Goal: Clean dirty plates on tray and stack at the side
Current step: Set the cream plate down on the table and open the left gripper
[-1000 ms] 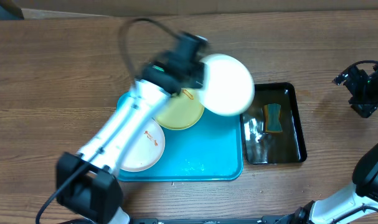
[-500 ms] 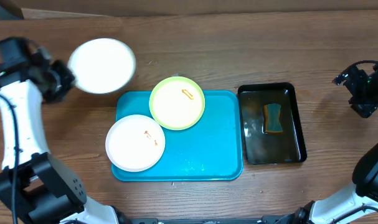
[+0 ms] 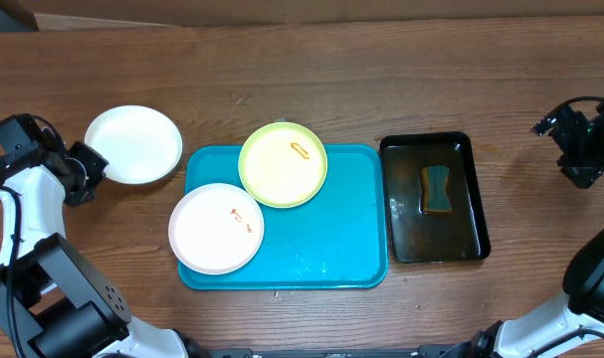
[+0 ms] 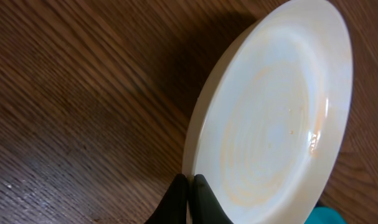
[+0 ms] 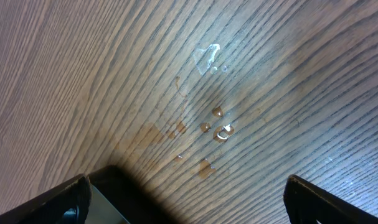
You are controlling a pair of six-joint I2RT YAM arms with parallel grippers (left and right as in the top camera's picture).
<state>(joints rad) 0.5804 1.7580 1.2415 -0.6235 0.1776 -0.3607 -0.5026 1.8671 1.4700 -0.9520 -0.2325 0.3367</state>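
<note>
A white plate (image 3: 132, 145) sits low over the wood left of the teal tray (image 3: 351, 249); whether it rests on the table I cannot tell. My left gripper (image 3: 89, 165) is shut on its near rim. In the left wrist view the two black fingers (image 4: 190, 182) pinch the rim of that plate (image 4: 269, 118), which shows faint orange rings. On the tray lie a yellow-green plate (image 3: 283, 165) and a white plate (image 3: 216, 228), both with small orange smears. My right gripper (image 3: 580, 149) hangs open at the far right, and its wrist view (image 5: 189, 202) shows wood with water drops and a corner of the black tray between the fingers.
A black tray (image 3: 473, 214) with water and a sponge (image 3: 437, 189) stands right of the teal tray. Water drops (image 5: 217, 127) lie on the wood below my right gripper, beside a corner of the black tray (image 5: 114, 199).
My left arm swung the white plate from above the tray's far right corner across to the left side of the table and lowered it. The right arm has not moved.
</note>
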